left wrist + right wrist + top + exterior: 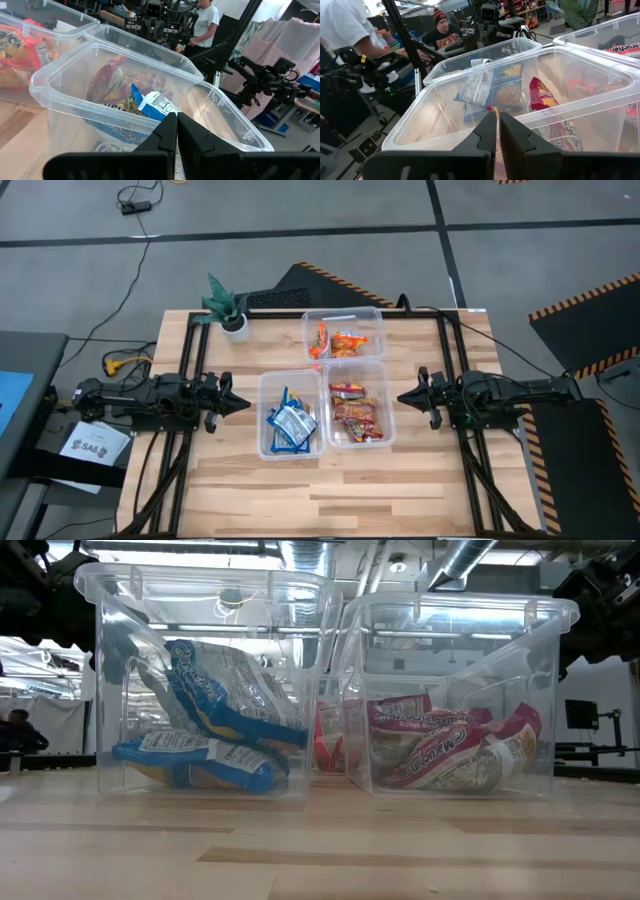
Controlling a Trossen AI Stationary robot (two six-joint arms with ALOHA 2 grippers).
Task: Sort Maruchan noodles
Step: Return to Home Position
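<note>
Overhead, low, two close wrist cameras.

orange packs (327, 740): mostly hidden behind front bins (450, 615)
person (206, 22): head cut off at picture's edge

Soft, even light from above fills the high view: the pale wooden table (400, 490) is bright, and the arms (150, 398) throw only faint, diffuse shadows on it. The low view is backlit. Ceiling lights (310, 555) at upper centre shine through the clear bins (115, 660), leaving white glare on rims and walls, while the upper corners go dark. In the wrist views the left gripper (177, 116) and right gripper (497, 114) are near-black shapes at bottom centre, against a room that is bright toward the top.
</note>
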